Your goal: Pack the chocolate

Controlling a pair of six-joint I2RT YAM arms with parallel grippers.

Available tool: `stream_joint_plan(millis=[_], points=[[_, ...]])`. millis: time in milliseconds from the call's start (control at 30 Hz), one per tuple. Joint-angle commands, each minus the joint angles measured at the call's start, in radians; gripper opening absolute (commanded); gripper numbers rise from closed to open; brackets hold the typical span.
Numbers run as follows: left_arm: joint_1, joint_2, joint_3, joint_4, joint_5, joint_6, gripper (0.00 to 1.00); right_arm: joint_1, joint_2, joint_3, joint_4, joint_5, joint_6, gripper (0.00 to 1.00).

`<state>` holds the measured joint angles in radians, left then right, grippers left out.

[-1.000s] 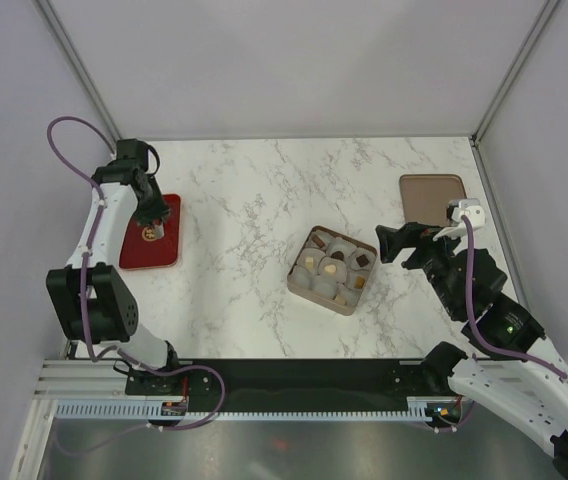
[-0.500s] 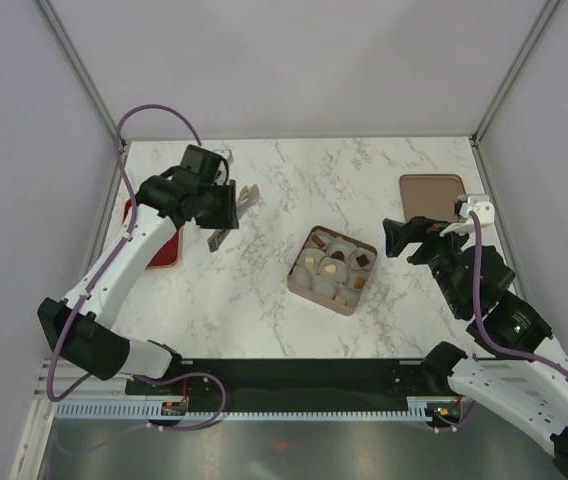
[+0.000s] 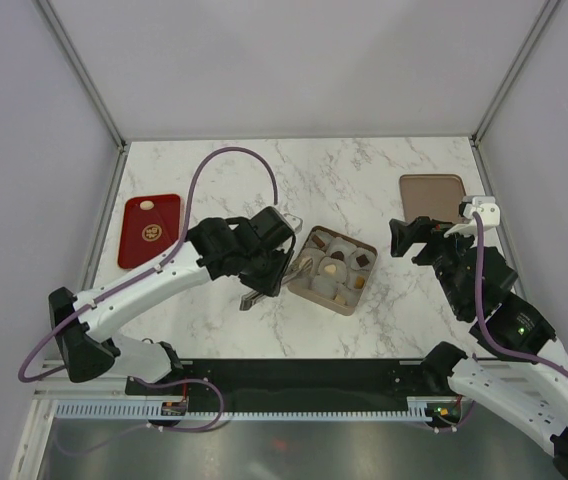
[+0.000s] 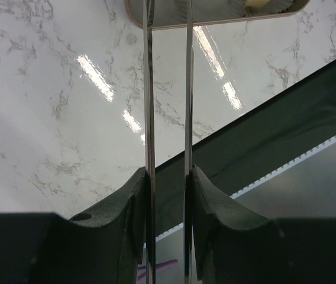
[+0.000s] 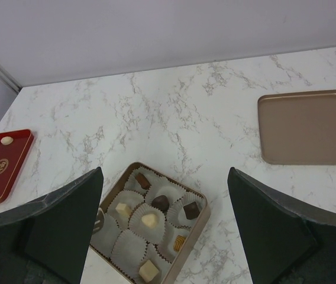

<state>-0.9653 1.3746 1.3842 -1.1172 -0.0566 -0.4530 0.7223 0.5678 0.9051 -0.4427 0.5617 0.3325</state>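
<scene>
A white, grey-veined marble worktop (image 3: 264, 180) is enclosed on three sides by plain pale lilac-grey walls (image 3: 304, 60), with slim metal posts (image 3: 79, 72) set in the back corners and a black strip (image 3: 304, 375) laid along the near edge. Bright streaks of light are mirrored in the glossy surface. A square tan cardboard box (image 3: 365, 283) is placed near the middle, lined with white fluted paper cups (image 5: 126, 251). Small pale and dark bite-size chocolate pieces (image 5: 149, 220) are seated in several cups, and one more pale piece is seen on the red rectangular tray (image 3: 139, 255) at the left. A flat brown square lid (image 3: 432, 193) is laid at the back right. The left tool (image 3: 302, 266) is held at the box's left rim with thin metal blades drawn together; whether anything is pinched cannot be told. The right tool (image 5: 165, 170) is held above the worktop to the right of the box, its fingers spread wide with nothing between them.
</scene>
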Motion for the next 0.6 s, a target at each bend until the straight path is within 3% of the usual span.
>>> stream_joint_plan(millis=[0, 100, 300, 567], points=[[-0.042, -0.037, -0.001, -0.01, -0.04, -0.046, 0.31, -0.001, -0.002, 0.032, -0.007, 0.021, -0.009, 0.95], [-0.05, -0.039, -0.001, -0.048, -0.072, -0.093, 0.31, 0.0, -0.006, 0.034, -0.008, 0.02, -0.004, 0.95], [-0.07, -0.011, 0.003, 0.006, 0.026, -0.058, 0.31, -0.001, -0.014, 0.032, -0.011, 0.015, 0.005, 0.95], [-0.095, 0.061, 0.047, 0.022, 0.046, -0.044, 0.31, -0.001, -0.019, 0.034, -0.016, 0.023, 0.002, 0.95]])
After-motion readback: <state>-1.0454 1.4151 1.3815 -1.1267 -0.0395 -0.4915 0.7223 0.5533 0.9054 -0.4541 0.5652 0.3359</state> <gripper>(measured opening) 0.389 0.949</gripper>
